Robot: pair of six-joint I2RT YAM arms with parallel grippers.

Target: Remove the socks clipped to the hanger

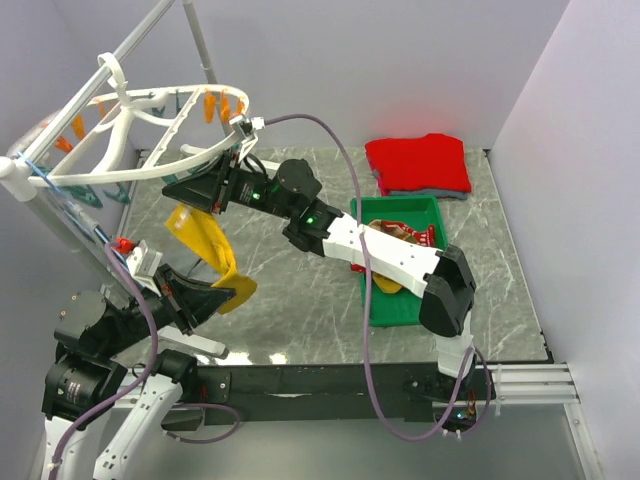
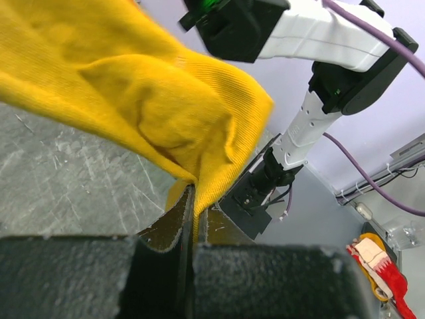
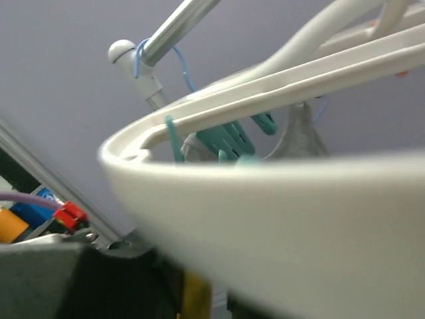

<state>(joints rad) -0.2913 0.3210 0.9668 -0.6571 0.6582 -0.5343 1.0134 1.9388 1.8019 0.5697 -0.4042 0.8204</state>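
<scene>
The white oval hanger (image 1: 150, 170) hangs at the upper left, and its rim (image 3: 265, 219) fills the right wrist view. A mustard-yellow sock (image 1: 205, 240) hangs from my right gripper down to my left gripper (image 1: 222, 297). My left gripper (image 2: 194, 199) is shut on the sock's lower end (image 2: 133, 100). My right gripper (image 1: 195, 190) is at the rim and holds the top of the sock. The rim hides its jaws; only a yellow strip (image 3: 196, 296) shows between dark fingers (image 3: 99, 286). Patterned red socks (image 1: 405, 232) lie in the tray.
A green tray (image 1: 395, 300) stands at the right of the table, with a folded red garment (image 1: 418, 163) behind it. Orange clips (image 1: 215, 105) and teal clips (image 3: 229, 139) line the hanger. A greyish cloth (image 3: 302, 133) hangs from it. A metal pole (image 1: 200, 40) carries the hanger.
</scene>
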